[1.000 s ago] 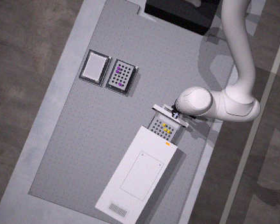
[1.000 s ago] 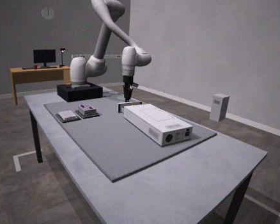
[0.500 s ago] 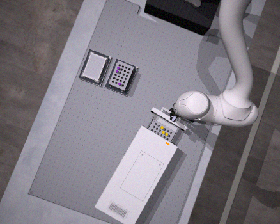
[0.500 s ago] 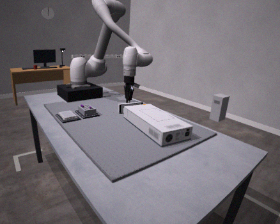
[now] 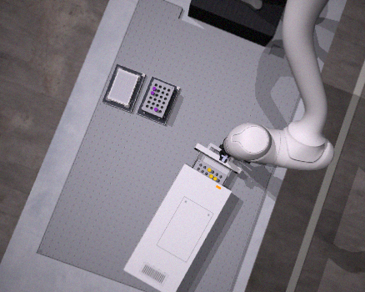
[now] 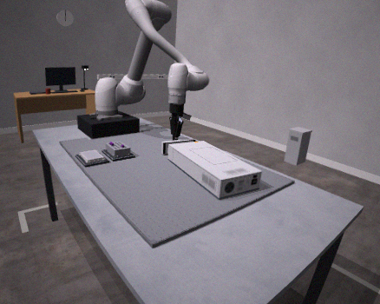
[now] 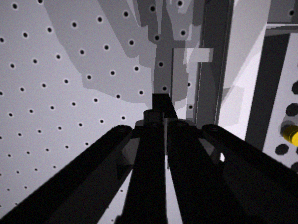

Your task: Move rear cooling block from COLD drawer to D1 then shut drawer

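The white cooler COLD [image 5: 184, 225] has its drawer [image 5: 212, 166] partly open, and its orange lamp [image 5: 218, 187] is lit. The front block [image 5: 210, 172] with yellow tubes lies in the drawer; one yellow tube shows at the right edge of the wrist view [image 7: 289, 134]. A grey block with three purple tubes [image 5: 157, 100] sits in the deck slot nearer COLD and looks flat. My gripper [image 5: 223, 158] [image 7: 160, 106] is shut and empty, pointing down at the drawer's outer end by the front panel. It also shows in the side view [image 6: 175, 130]. Whether the fingers touch the panel, I cannot tell.
The farther slot holds a white plate [image 5: 122, 85]. The arm's black base [image 5: 234, 18] stands at the mat's far end. My forearm [image 5: 280, 146] hangs over the mat's right edge beside the drawer. The perforated grey mat [image 5: 126, 175] covers the table.
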`<state>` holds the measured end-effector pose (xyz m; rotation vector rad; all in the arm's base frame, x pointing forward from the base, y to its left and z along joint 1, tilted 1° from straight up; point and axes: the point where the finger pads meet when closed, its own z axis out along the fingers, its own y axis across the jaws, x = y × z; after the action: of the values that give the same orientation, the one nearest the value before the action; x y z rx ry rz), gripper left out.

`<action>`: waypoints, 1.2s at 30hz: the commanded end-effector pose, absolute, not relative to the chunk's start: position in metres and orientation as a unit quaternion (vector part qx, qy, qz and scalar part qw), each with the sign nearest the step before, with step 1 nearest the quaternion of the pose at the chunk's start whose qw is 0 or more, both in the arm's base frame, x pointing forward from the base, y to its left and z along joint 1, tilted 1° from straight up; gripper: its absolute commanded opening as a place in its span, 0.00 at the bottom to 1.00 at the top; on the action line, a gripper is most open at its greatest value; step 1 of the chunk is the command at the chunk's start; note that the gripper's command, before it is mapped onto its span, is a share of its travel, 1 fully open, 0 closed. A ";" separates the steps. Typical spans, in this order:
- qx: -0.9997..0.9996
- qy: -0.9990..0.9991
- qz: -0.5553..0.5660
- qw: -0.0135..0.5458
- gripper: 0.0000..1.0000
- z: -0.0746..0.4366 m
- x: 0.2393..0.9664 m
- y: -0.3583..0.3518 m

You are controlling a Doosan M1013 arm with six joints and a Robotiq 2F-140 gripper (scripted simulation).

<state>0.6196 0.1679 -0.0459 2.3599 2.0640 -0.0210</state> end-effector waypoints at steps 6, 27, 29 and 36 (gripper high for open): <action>0.753 0.658 -0.007 0.003 0.10 -0.046 0.633 0.165; 0.753 0.658 -0.007 0.002 0.10 -0.046 0.657 0.161; 0.754 0.657 -0.007 0.003 0.10 -0.046 0.659 0.162; 0.753 0.658 -0.006 0.003 0.10 -0.045 0.661 0.162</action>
<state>0.6577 0.1631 -0.0458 2.3593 2.0632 -0.0192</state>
